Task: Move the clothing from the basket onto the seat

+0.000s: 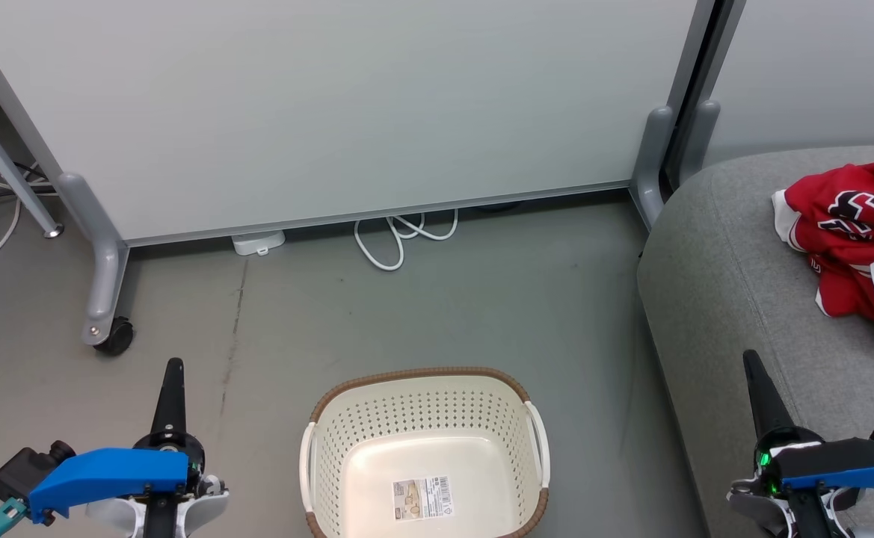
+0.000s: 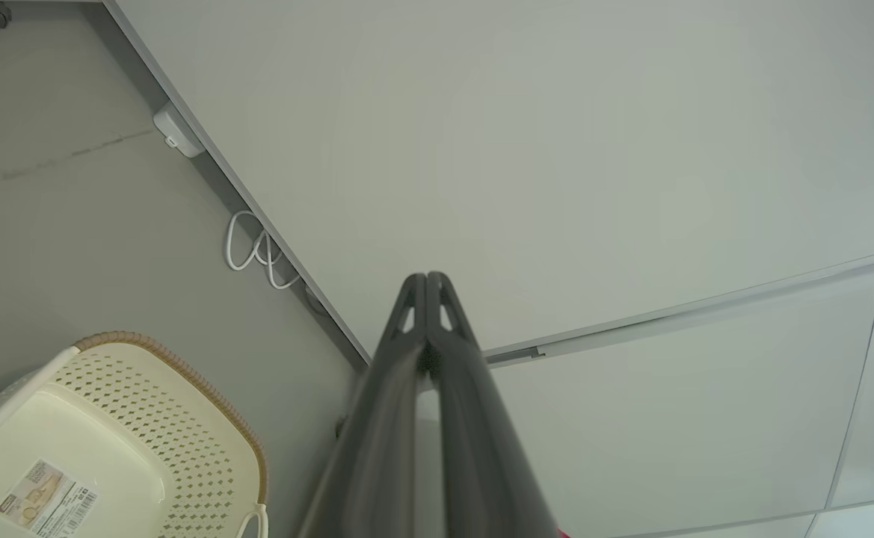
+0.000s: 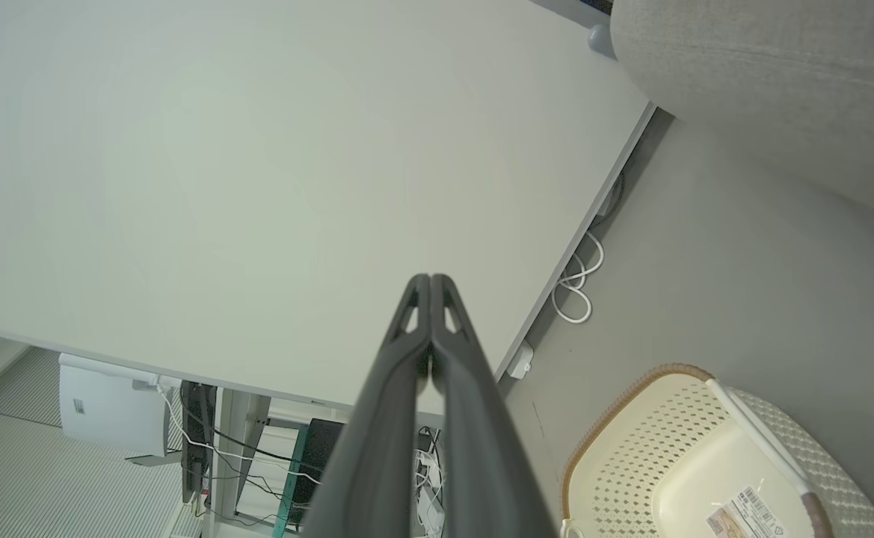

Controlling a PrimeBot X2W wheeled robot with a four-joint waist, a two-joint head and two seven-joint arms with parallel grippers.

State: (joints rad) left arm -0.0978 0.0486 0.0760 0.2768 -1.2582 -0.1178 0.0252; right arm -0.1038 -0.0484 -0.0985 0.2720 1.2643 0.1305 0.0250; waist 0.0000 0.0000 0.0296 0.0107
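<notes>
One basket [image 1: 422,407], perhaps two garments [image 1: 848,224]

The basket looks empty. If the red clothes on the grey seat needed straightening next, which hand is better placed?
Probably the right hand: it hangs by the seat, nearer the clothing. The left hand is left of the basket, over the floor. Both are shut.
</notes>
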